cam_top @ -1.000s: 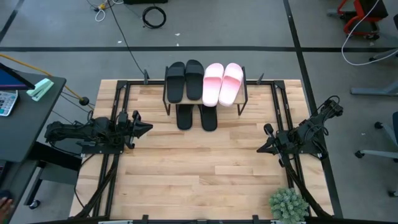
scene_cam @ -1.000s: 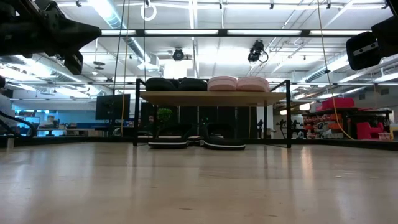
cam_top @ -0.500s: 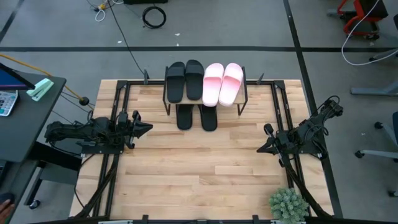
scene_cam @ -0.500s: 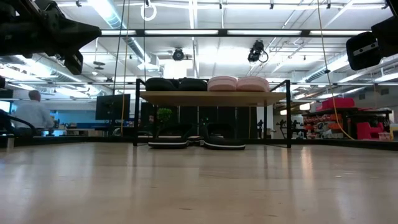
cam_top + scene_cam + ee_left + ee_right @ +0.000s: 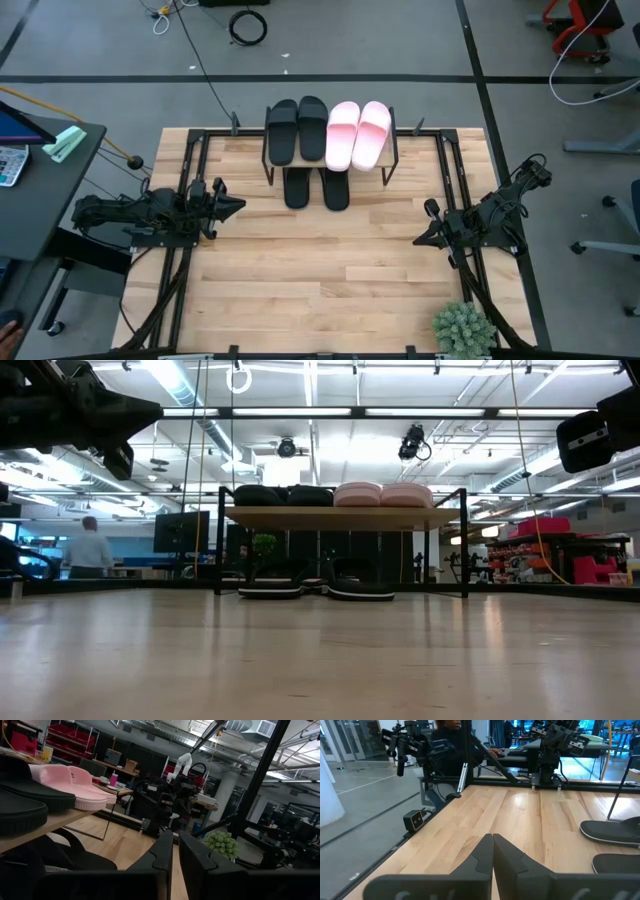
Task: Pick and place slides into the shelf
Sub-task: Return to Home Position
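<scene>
4 blk slides (image 5: pixel 283 130), 2 pink (image 5: pixel 343 133), 1 shelf (image 5: pixel 340 517)

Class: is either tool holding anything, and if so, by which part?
Nothing is held. The left tool and right tool are both shut and empty, away from the shelf.

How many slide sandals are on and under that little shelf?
6. Two matte black slide sandals and two pale pink ones sit side by side on the small wooden-topped shelf; two more black ones lie beneath it, partly hidden.
</scene>
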Controlling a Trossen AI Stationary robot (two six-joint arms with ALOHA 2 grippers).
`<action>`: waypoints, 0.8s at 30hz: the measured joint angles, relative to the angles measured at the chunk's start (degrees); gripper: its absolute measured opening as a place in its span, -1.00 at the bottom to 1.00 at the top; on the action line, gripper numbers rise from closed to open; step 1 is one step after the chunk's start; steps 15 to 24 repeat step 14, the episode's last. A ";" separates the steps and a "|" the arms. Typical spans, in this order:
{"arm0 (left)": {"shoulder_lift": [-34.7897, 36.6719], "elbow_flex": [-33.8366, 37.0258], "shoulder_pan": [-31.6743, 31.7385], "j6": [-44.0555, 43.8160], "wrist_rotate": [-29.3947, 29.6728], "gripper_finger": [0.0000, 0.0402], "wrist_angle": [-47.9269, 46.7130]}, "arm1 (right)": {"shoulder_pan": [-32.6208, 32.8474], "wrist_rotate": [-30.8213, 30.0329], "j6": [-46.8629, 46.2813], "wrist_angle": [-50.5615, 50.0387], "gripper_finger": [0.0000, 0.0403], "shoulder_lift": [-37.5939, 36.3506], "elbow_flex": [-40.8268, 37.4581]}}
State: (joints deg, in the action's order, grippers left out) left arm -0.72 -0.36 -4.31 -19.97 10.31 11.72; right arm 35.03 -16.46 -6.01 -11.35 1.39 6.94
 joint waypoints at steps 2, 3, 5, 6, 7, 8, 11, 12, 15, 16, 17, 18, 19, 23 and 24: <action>0.01 0.00 0.00 0.00 0.00 -0.82 0.00 | -0.02 -0.01 0.01 0.00 -0.93 0.00 0.00; 0.01 0.00 0.00 -0.02 0.00 -0.83 -0.01 | -0.01 0.00 0.00 0.00 -0.93 0.00 0.00; 0.01 -0.01 0.00 -0.01 0.00 -0.84 -0.01 | 0.00 0.01 -0.01 0.00 -0.93 0.00 0.00; 0.01 0.00 0.01 0.00 0.00 -0.85 0.01 | -0.02 0.00 0.00 0.00 -0.93 0.00 0.00; 0.00 0.00 0.01 0.00 0.00 -0.86 0.00 | -0.02 0.01 -0.01 0.00 -0.93 0.00 0.00; 0.00 -0.01 0.00 -0.01 0.00 -0.87 0.01 | 0.00 -0.01 -0.01 0.00 -0.93 0.00 0.00; 0.01 0.00 0.01 0.00 0.00 -0.89 -0.01 | 0.00 0.01 0.01 0.00 -0.93 0.00 0.00; 0.01 -0.01 0.00 -0.01 0.00 -0.88 0.01 | -0.01 0.00 -0.01 0.01 -0.93 0.00 0.00; 0.01 0.00 0.00 0.00 0.00 -0.87 -0.01 | 0.00 0.01 0.00 0.00 -0.93 0.00 0.00; 0.01 0.00 0.00 0.00 0.00 -0.87 -0.01 | 0.00 0.01 0.00 0.00 -0.93 0.00 0.00; 0.01 0.00 0.00 0.00 0.00 -0.87 -0.01 | 0.00 0.01 0.00 0.00 -0.93 0.00 0.00; 0.01 0.00 0.00 0.00 0.00 -0.87 -0.01 | 0.00 0.01 0.00 0.00 -0.93 0.00 0.00; 0.01 0.00 0.00 0.00 0.00 -0.87 -0.01 | 0.00 0.01 0.00 0.00 -0.93 0.00 0.00; 0.01 0.00 0.00 0.00 0.00 -0.87 -0.01 | 0.00 0.01 0.00 0.00 -0.93 0.00 0.00; 0.01 0.00 0.00 0.00 0.00 -0.87 -0.01 | 0.00 0.01 0.00 0.00 -0.93 0.00 0.00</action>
